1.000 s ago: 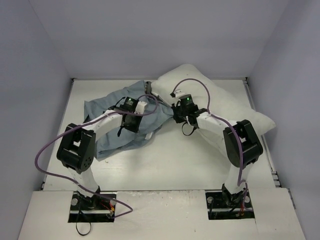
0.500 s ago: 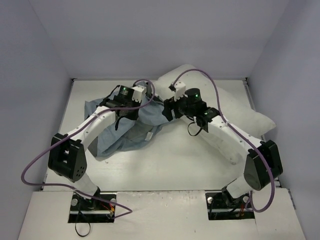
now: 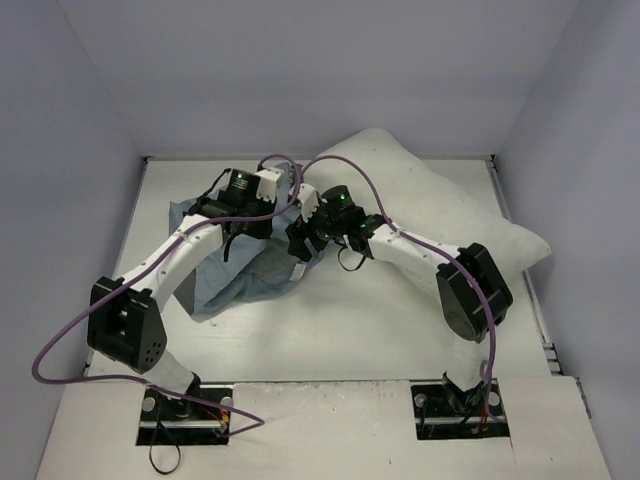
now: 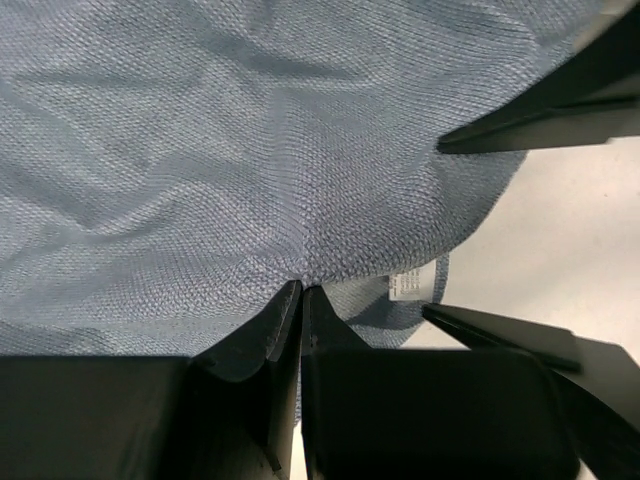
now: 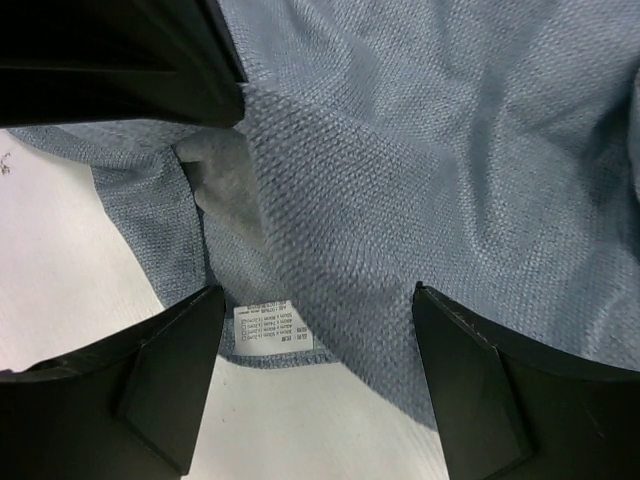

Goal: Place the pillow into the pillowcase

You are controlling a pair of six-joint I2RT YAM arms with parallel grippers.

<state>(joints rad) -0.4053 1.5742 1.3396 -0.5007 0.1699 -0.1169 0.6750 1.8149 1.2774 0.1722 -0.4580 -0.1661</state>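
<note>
The pillowcase (image 3: 225,280) lies in a crumpled heap on the left and middle of the white table (image 3: 380,320), with its pale blue-grey side up. The big white pillow (image 3: 440,200) lies at the back right, and its near end touches the pillowcase. It is not inside the pillowcase. Both arms reach in to the same spot, at the right edge of the pillowcase. The left gripper (image 4: 300,288) is squeezed tight on a little fold of the blue-grey cloth, which bunches up where the two fingers meet. The right gripper (image 5: 318,300) is just beside it, and its two fingers are spread wide apart with nothing held between them. The cloth lies under the gap. A small white label (image 5: 272,335) with tiny print is sewn to the edge of the pillowcase, close to one of the right gripper's fingers (image 5: 180,370). Bare white table shows just past that edge.
</note>
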